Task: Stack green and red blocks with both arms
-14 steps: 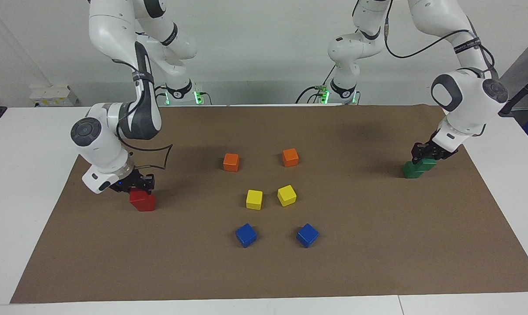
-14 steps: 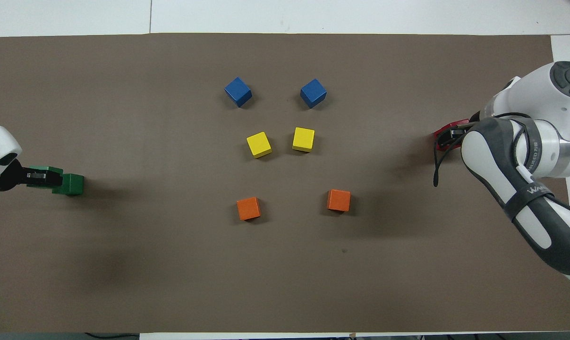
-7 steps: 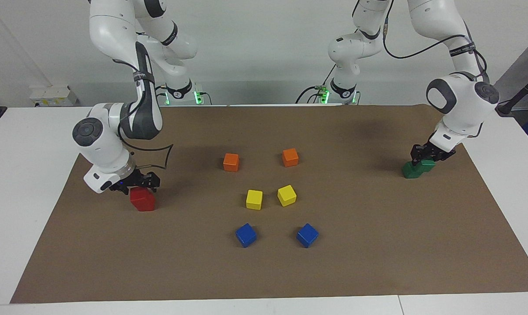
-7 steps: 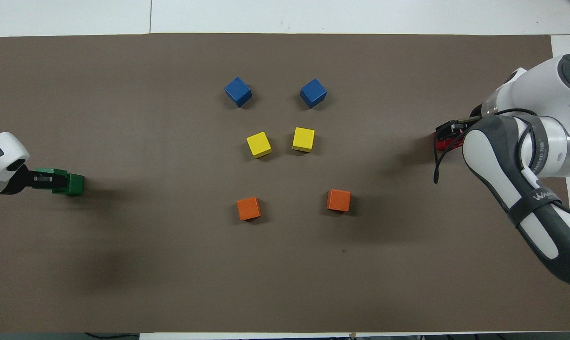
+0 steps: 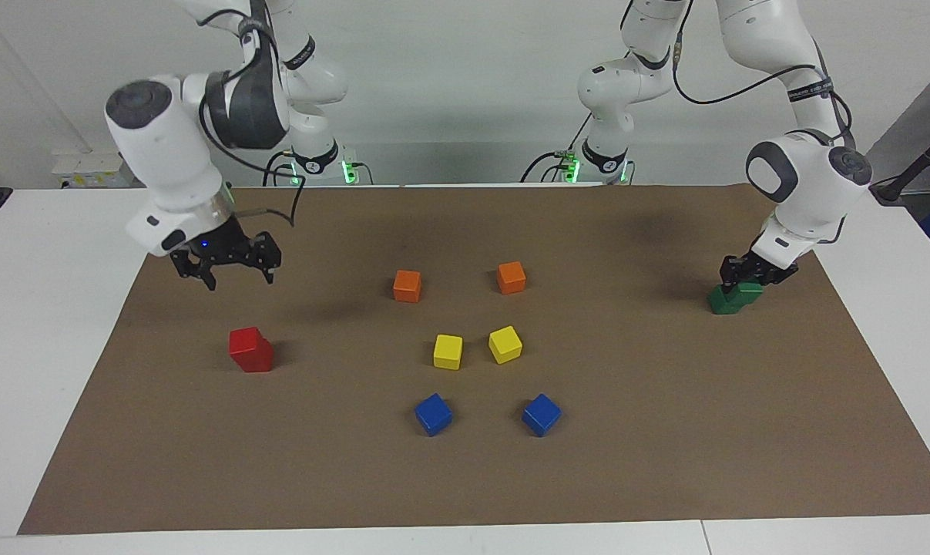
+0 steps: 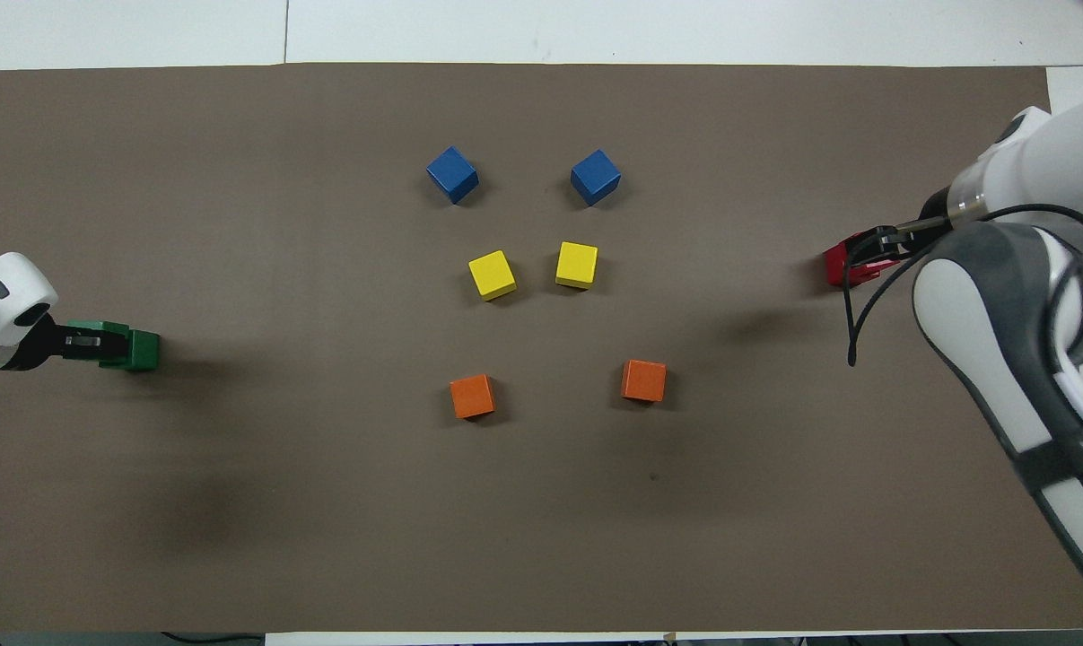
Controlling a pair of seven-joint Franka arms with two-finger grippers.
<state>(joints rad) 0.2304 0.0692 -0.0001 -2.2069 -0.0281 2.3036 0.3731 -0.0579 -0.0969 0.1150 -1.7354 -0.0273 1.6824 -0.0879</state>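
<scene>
Mat (image 5: 665,432): left jaws tight on green block (image 5: 746,294); right jaws open above red block (image 5: 250,349).

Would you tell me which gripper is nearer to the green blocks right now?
Left. The left gripper is shut on the upper of the green blocks; the right gripper hangs open above the mat near the red stack.

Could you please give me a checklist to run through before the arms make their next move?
1. Right pincer open, raised off the two bright red matte cubes: ok.
2. Red cubes standing as one pile: ok.
3. Left pincer shut on the upper dark green matte cube: ok.
4. Upper cube seated squarely on the lower green cube: cannot tell.
5. Green pile released: not ok.
</scene>
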